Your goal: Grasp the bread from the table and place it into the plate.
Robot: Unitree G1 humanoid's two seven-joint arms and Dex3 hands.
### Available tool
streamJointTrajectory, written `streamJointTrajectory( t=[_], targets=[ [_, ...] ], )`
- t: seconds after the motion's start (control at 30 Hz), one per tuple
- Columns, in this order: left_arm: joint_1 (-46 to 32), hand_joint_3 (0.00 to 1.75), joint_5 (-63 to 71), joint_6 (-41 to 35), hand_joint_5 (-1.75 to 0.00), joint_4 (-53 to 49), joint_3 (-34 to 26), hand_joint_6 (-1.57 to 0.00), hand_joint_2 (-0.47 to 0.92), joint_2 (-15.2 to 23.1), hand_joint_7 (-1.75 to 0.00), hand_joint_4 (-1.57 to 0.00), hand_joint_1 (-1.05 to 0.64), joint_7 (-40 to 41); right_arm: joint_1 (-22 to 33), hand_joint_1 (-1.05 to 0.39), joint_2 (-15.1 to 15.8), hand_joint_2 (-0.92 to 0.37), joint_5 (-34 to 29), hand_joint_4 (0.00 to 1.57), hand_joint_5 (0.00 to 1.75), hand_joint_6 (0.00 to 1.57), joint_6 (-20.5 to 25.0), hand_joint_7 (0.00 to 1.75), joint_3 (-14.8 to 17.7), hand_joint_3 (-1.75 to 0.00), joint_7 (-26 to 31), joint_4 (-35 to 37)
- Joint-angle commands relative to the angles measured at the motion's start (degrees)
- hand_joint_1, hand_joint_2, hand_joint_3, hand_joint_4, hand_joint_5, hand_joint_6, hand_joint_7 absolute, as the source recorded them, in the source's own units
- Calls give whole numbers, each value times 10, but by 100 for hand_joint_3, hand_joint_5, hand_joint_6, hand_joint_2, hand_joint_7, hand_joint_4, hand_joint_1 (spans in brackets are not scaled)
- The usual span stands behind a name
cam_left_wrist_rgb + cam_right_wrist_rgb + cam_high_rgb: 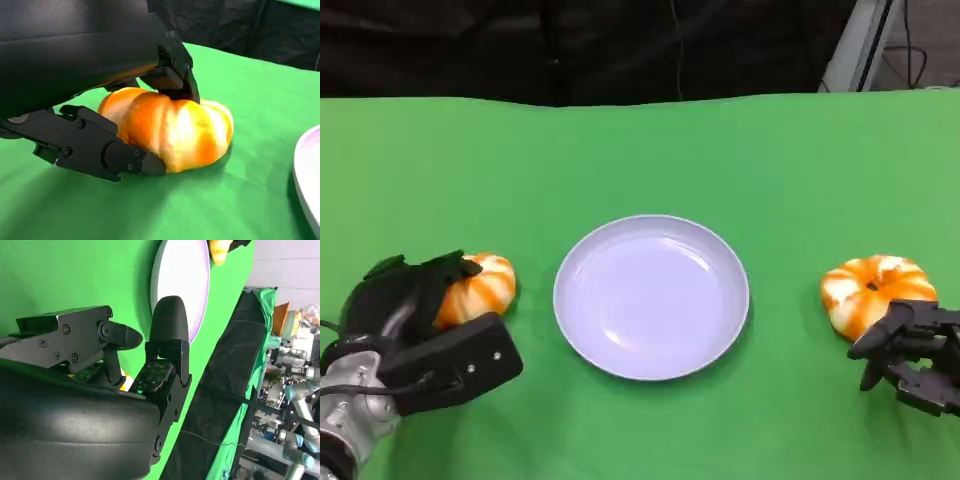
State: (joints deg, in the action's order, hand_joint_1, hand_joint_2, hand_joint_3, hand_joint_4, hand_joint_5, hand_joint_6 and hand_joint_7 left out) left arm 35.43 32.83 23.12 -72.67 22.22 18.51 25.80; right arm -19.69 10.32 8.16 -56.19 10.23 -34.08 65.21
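Two orange-and-white breads lie on the green table. My left hand (420,325) grips the left bread (480,288), which rests on the cloth to the left of the plate (650,345). In the left wrist view one finger (175,85) presses on top of this bread (180,130) and another (110,152) lies against its side. The pale lavender plate holds nothing. The right bread (875,290) sits to the plate's right. My right hand (915,355) is at that bread's near edge, fingers apart and holding nothing; the right wrist view shows the hand (115,390) pointing towards the plate (182,270).
The green cloth (640,150) covers the whole table, with a dark backdrop behind its far edge. Open cloth lies between each bread and the plate. Lab equipment (295,390) stands beyond the table in the right wrist view.
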Motion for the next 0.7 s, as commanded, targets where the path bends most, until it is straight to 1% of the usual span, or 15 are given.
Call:
streamJointTrajectory(
  t=[0.03,0.23,0.37,0.4,0.5,0.7],
  targets=[
    [-15,41,2,8,-165,-3,2,-44,92,-5,-129,-28,-13,11,5,6,10,-91,4,87,136,96,0,89,4,-47,0,-4],
    [-19,42,6,10,-166,2,6,-39,92,-6,-132,-24,-13,32,3,6,10,-91,5,88,137,96,0,89,4,-48,-1,-2],
    [-22,47,3,18,-166,4,4,-38,92,-7,-134,-25,-14,39,3,6,9,-91,6,88,138,96,1,88,5,-48,-4,-2],
    [-22,48,5,17,-168,5,5,-37,92,-7,-135,-24,-14,41,3,6,10,-91,4,87,138,96,0,88,4,-48,-2,-2],
    [-23,48,14,15,-170,8,12,-35,92,-4,-135,-23,-13,52,3,6,10,-91,3,87,138,96,-5,88,4,-48,-1,-1],
    [-23,49,9,15,-168,17,8,-34,92,0,-136,-22,-14,44,4,7,9,-90,3,87,138,96,-3,88,4,-48,-2,-2]
  ],
)
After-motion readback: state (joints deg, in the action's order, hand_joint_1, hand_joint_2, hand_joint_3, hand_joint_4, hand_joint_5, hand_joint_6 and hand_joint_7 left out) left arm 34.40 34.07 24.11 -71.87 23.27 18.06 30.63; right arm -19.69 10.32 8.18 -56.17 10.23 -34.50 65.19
